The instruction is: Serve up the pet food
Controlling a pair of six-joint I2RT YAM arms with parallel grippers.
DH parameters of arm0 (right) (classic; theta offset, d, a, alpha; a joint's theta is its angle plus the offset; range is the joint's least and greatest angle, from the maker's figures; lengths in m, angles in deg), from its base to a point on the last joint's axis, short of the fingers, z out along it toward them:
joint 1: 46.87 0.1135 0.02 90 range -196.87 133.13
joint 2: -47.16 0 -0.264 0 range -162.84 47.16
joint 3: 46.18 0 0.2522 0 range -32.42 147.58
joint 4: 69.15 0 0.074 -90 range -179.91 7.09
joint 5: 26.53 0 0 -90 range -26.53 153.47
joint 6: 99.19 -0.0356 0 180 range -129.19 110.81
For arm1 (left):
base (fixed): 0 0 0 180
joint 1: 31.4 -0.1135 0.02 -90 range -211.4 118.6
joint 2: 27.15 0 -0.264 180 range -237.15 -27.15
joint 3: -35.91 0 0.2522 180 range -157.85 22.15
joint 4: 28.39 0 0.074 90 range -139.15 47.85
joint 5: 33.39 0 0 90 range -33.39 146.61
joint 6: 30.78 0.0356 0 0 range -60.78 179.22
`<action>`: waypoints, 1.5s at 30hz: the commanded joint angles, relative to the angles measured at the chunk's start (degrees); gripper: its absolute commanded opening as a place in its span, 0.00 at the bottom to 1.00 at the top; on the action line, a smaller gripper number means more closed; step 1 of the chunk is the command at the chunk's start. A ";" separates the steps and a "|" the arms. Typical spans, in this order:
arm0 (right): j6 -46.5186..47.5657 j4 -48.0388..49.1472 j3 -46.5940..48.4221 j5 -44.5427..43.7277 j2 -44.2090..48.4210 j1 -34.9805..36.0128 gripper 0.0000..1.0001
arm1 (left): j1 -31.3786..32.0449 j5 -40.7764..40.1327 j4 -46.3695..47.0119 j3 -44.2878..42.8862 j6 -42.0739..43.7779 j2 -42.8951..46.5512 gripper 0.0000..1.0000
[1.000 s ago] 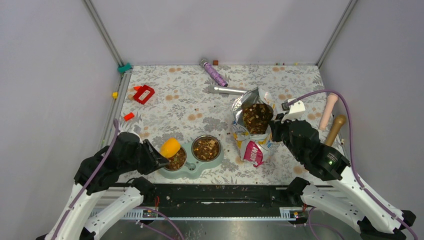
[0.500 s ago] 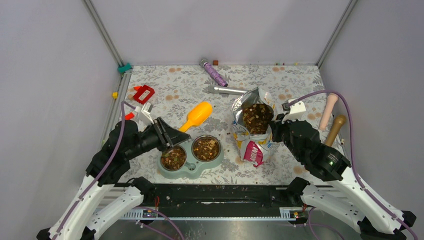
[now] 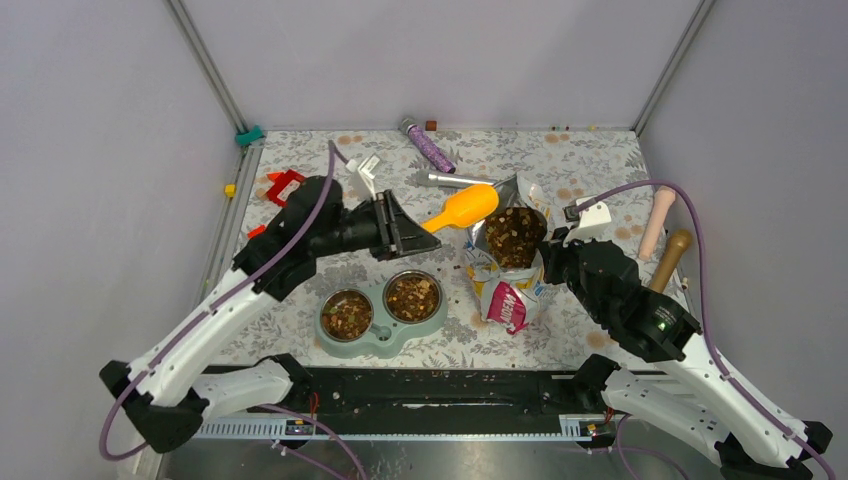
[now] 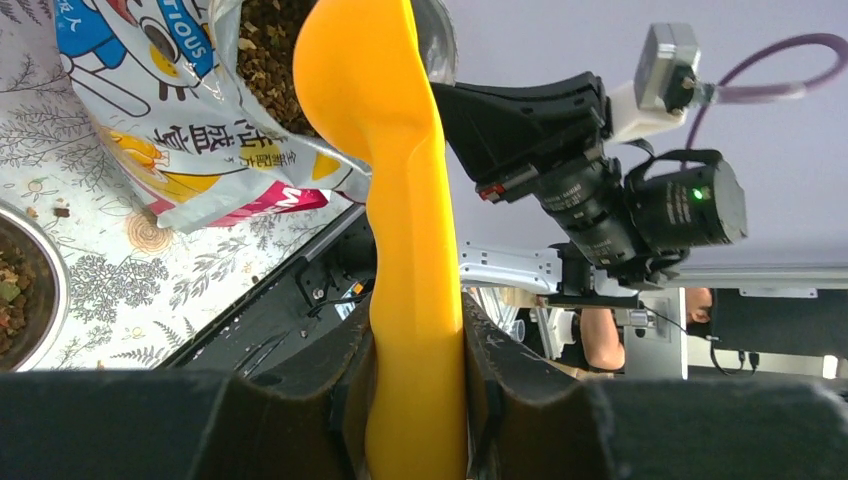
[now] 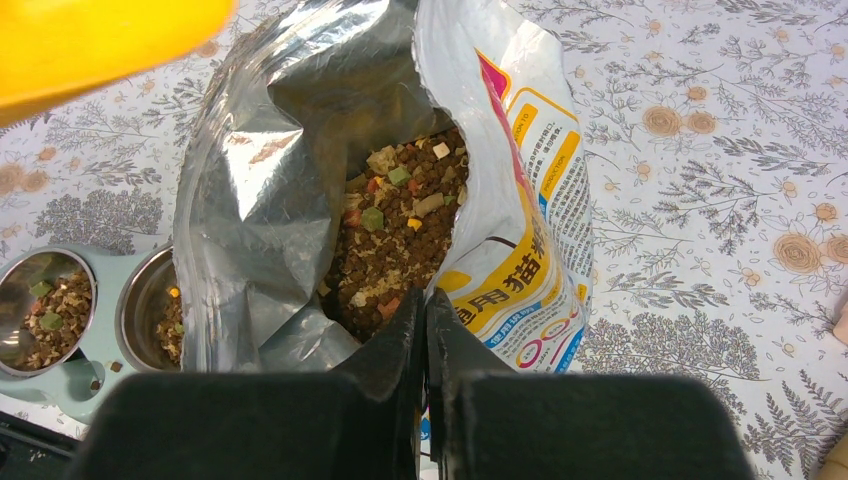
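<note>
The pet food (image 3: pixel 513 233) is brown and tan kibble, heaped inside the open foil bag (image 3: pixel 503 296) right of centre. It also shows in the right wrist view (image 5: pixel 395 240). More kibble lies in both steel bowls of the pale green feeder (image 3: pixel 382 340). My left gripper (image 3: pixel 410 229) is shut on the handle of the orange scoop (image 3: pixel 462 208), whose bowl end hovers at the bag's mouth. In the left wrist view the scoop (image 4: pixel 385 150) points into the bag (image 4: pixel 150 120). My right gripper (image 5: pixel 424 300) is shut on the bag's rim (image 5: pixel 480 200) and holds it open.
A purple tube (image 3: pixel 430 147) and a silver tube (image 3: pixel 455 181) lie behind the bag. Red pieces (image 3: pixel 283 181) lie at far left. Two wooden handles (image 3: pixel 664 240) lie at far right. Loose kibble is scattered near the feeder.
My left arm has swung the orange scoop from over the feeder's left bowl up and right to the bag's mouth. The right arm and bag have not moved.
</note>
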 commanded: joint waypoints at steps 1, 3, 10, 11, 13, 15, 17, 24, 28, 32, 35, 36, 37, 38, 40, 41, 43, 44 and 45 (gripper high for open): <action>-0.26 3.79 1.19 -0.49 0.65 0.40 0.00 | 2.25 0.82 -6.56 -11.00 4.31 -8.02 0.00; -0.16 3.83 1.21 -0.39 0.83 0.40 0.00 | 3.59 -0.88 -13.11 -15.43 5.09 -12.37 0.00; -0.12 1.12 3.95 0.36 -1.97 0.36 0.00 | 6.58 -3.35 -24.28 -26.72 7.60 -24.93 0.00; -0.12 0.71 4.17 0.11 -2.49 0.40 0.00 | 7.27 -6.24 -27.14 -29.22 7.76 -26.81 0.00; -0.31 0.20 4.60 -0.89 -3.34 0.41 0.00 | 8.73 -9.80 -32.71 -34.18 7.95 -29.92 0.00; -0.60 -0.17 4.88 -2.49 -3.98 0.41 0.00 | 9.40 -12.36 -37.83 -38.94 7.97 -33.62 0.00; -0.73 -0.94 5.31 -3.79 -4.52 0.41 0.00 | 9.62 -14.17 -41.56 -42.99 7.39 -37.12 0.00; -1.53 -1.63 5.60 -6.61 -6.09 0.73 0.00 | 11.50 -25.20 -56.76 -60.20 4.34 -53.31 0.00; -1.67 -0.67 4.67 -8.13 -5.25 1.10 0.00 | 11.47 -25.38 -58.49 -61.32 2.69 -59.91 0.00; -1.55 -0.32 4.42 -7.89 -5.34 1.20 0.00 | 11.54 -26.77 -56.38 -58.74 1.40 -63.42 0.00; -1.54 -0.17 4.33 -7.70 -5.72 1.26 0.00 | 11.54 -23.26 -51.31 -56.15 1.64 -64.83 0.00; -1.60 -0.21 4.39 -7.52 -5.81 1.28 0.00 | 11.52 -21.90 -49.93 -56.00 1.85 -65.56 0.00; -1.54 -0.10 4.34 -7.35 -5.76 1.29 0.00 | 11.50 -21.04 -48.54 -56.07 1.95 -66.34 0.00; -1.58 0.06 4.37 -7.39 -5.75 1.29 0.00 | 11.55 -20.31 -47.33 -56.08 2.01 -67.00 0.00; -1.61 0.12 4.33 -6.99 -5.67 1.29 0.00 | 11.47 -18.49 -45.24 -55.89 2.59 -68.24 0.00; -1.58 0.06 4.33 -6.75 -5.58 1.29 0.00 | 11.43 -17.35 -44.51 -55.60 2.70 -68.56 0.00; -1.47 0.30 4.20 -6.06 -5.25 1.23 0.00 | 11.41 -13.95 -41.53 -53.73 3.82 -68.81 0.00; -1.49 0.50 4.08 -5.86 -4.96 1.28 0.00 | 11.33 -11.86 -40.08 -52.39 4.00 -68.59 0.00; -1.47 0.82 3.89 -5.56 -4.60 1.29 0.00 | 11.32 -10.17 -38.12 -50.88 4.10 -68.37 0.00</action>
